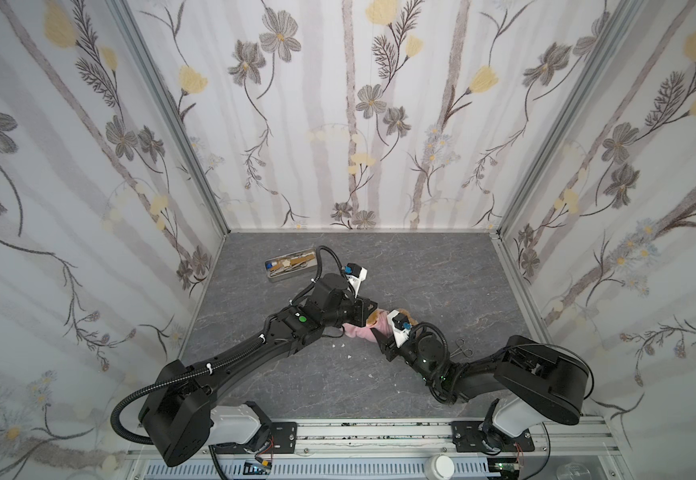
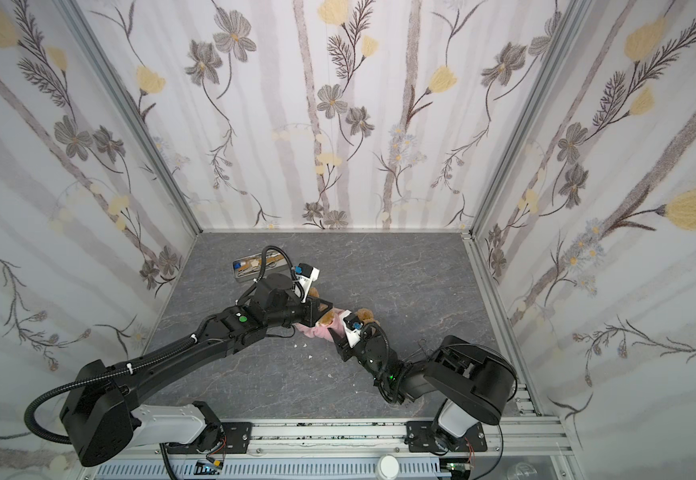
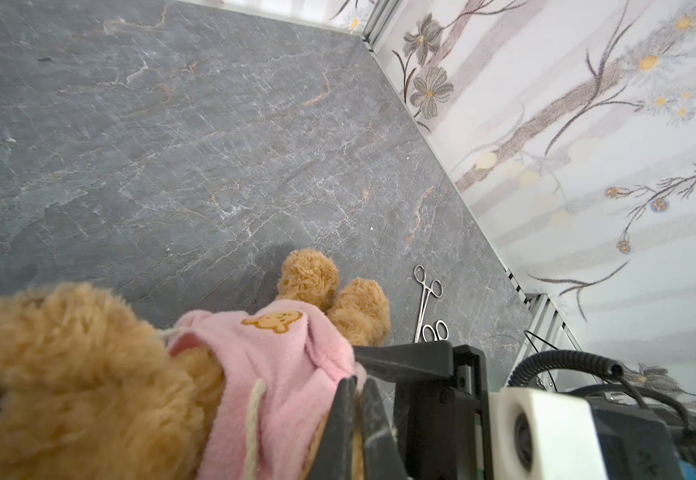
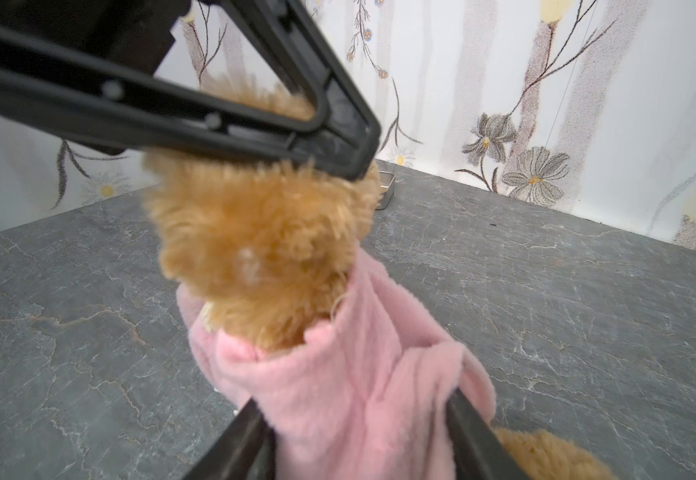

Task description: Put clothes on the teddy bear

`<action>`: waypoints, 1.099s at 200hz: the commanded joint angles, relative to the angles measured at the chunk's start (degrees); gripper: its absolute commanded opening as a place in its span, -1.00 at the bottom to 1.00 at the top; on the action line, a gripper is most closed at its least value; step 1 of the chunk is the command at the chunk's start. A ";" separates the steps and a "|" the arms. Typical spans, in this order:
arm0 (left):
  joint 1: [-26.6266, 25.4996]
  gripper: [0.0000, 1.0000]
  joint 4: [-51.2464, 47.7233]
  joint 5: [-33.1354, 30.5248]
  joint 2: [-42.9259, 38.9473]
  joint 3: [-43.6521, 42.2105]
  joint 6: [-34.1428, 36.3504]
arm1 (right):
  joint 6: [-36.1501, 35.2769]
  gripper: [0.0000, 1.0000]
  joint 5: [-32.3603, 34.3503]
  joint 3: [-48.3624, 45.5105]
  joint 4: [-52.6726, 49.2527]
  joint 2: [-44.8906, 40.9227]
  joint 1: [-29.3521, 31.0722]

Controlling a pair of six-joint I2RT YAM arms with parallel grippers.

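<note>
The teddy bear (image 3: 68, 374) is golden-brown and fluffy and lies mid-table in both top views (image 1: 373, 319) (image 2: 327, 318), mostly hidden by the two grippers. A pink shirt (image 3: 275, 374) with a small orange bear emblem covers its body, and the bare legs stick out beyond the hem. My left gripper (image 3: 356, 380) is shut, its tips pinching the bear's furry arm where it comes out of the shirt. In the right wrist view, fur (image 4: 263, 241) pokes out of the shirt (image 4: 338, 374). My right gripper (image 4: 356, 415) straddles the shirt-covered body, fabric pressed against both fingers (image 1: 379, 336).
A metal tray (image 1: 292, 264) of tools sits at the back left of the grey stone table. Steel forceps (image 3: 427, 295) and scissor handles (image 3: 435, 331) lie just right of the bear (image 1: 464, 349). Small white scraps (image 1: 344, 345) dot the front. Flowered walls enclose three sides.
</note>
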 commanded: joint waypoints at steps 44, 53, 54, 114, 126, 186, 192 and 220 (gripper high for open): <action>3.25 -1.00 5.60 -13.27 0.49 -1.11 10.89 | -1.68 0.44 -11.79 2.99 -26.11 -19.69 -1.05; 4.26 -1.00 5.61 -13.59 1.30 -0.03 11.86 | -1.32 0.45 -12.21 3.15 -28.09 -22.01 -1.65; 4.35 -1.00 5.61 -13.65 1.39 0.07 11.95 | -1.28 0.45 -12.24 3.15 -28.37 -22.23 -1.74; 3.86 -1.00 6.46 -11.59 2.46 0.76 11.94 | 1.92 0.47 -11.83 3.27 -37.52 -33.24 -9.86; 2.30 -0.78 6.83 -11.41 1.39 -2.68 11.08 | 2.49 0.47 -11.26 2.99 -38.15 -33.72 -10.81; -3.38 0.17 6.97 -7.08 -13.17 -17.34 4.50 | 7.15 0.48 -13.63 5.56 -38.68 -28.32 -11.32; -3.23 0.23 6.93 -8.71 -15.92 -17.80 4.71 | 8.54 0.46 -15.21 6.65 -38.53 -26.66 -11.32; -0.24 0.53 5.62 -20.30 -23.94 -18.29 6.47 | 14.10 0.31 -21.83 15.94 -40.66 -16.11 -10.12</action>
